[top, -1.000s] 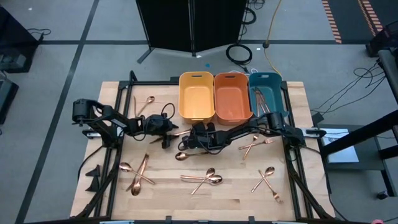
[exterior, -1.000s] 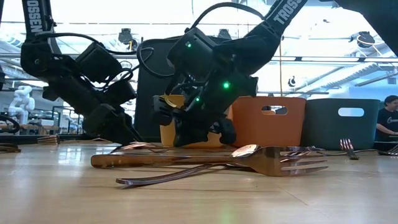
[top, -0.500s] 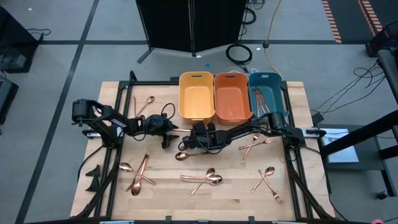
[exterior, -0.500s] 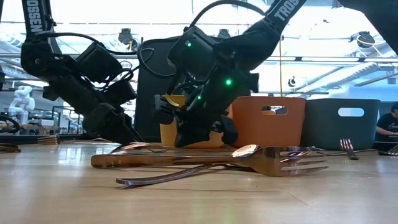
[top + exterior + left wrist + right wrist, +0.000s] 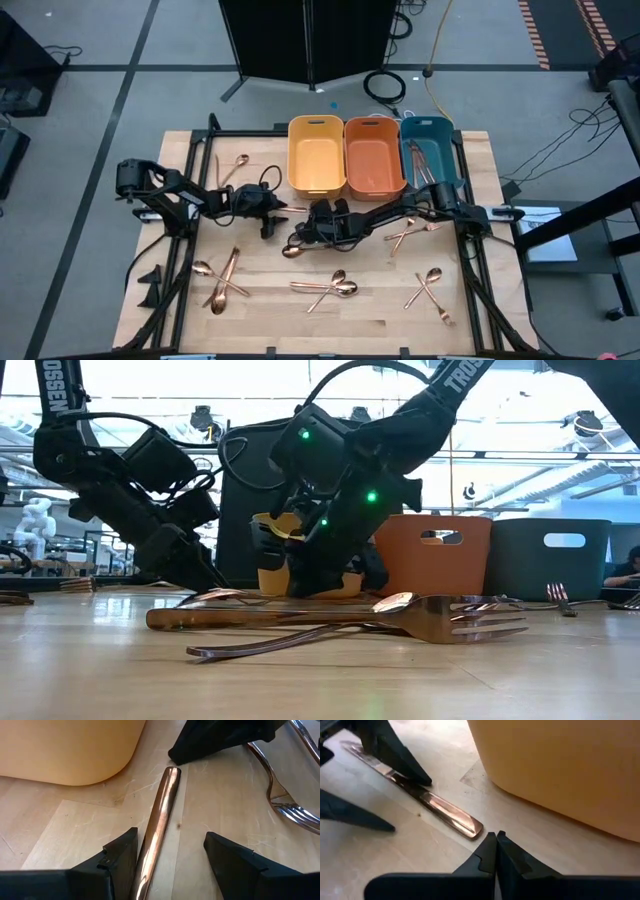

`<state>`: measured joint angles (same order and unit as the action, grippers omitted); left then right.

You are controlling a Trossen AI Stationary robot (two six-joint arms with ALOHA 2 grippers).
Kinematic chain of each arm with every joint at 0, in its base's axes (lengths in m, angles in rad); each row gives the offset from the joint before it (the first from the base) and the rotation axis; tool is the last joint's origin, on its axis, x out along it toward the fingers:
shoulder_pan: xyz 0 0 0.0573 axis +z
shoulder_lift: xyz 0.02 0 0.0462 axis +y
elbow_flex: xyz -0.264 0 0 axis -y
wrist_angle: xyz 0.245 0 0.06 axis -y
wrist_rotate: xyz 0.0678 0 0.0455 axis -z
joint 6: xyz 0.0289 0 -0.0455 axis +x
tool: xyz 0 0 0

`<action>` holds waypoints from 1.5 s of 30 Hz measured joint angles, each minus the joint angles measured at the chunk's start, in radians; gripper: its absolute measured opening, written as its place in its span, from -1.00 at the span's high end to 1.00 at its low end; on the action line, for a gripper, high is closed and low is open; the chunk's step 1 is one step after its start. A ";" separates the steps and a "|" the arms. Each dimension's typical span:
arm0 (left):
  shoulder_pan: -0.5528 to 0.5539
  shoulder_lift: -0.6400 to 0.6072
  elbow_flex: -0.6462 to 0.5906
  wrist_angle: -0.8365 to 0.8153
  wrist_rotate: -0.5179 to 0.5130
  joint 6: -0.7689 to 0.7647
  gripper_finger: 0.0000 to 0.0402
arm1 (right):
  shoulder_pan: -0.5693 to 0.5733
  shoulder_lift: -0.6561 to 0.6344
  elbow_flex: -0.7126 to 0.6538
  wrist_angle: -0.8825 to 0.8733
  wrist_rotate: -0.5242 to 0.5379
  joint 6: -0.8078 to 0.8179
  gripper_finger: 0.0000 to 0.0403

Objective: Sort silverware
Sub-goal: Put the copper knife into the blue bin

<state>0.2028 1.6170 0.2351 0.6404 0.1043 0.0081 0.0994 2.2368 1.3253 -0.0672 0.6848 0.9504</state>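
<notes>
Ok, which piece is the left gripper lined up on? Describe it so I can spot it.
Start at the yellow bin. Just in front of its near-left corner, the left gripper is open around a straight copper handle lying flat on the table. Unlike the crossed piles, it lies alone between both grippers.

White capitals reading "TROSSEN" run along a dark arm link (image 5: 52, 400) at eleven o'clock in the low view; "TROSS" shows on another arm link (image 5: 462, 374) near one o'clock.

Left gripper (image 5: 170, 865) agape, right gripper (image 5: 496, 851) closed.
</notes>
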 joint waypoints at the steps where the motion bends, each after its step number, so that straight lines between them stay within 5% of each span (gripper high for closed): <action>1: 0.000 0.000 0.000 0.000 0.000 -0.001 -0.15 | 0.000 -0.011 -0.002 0.006 -0.005 -0.023 1.00; 16: 0.000 0.000 -0.001 0.009 0.001 -0.002 -0.15 | -0.010 -0.027 -0.002 0.201 0.032 -0.178 1.00; 45: 0.000 0.000 -0.001 0.006 0.002 -0.001 -0.15 | -0.032 0.042 0.005 0.163 -0.017 -0.072 1.00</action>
<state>0.2024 1.6173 0.2337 0.6468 0.1062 0.0067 0.0669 2.2787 1.3308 0.0957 0.6681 0.8783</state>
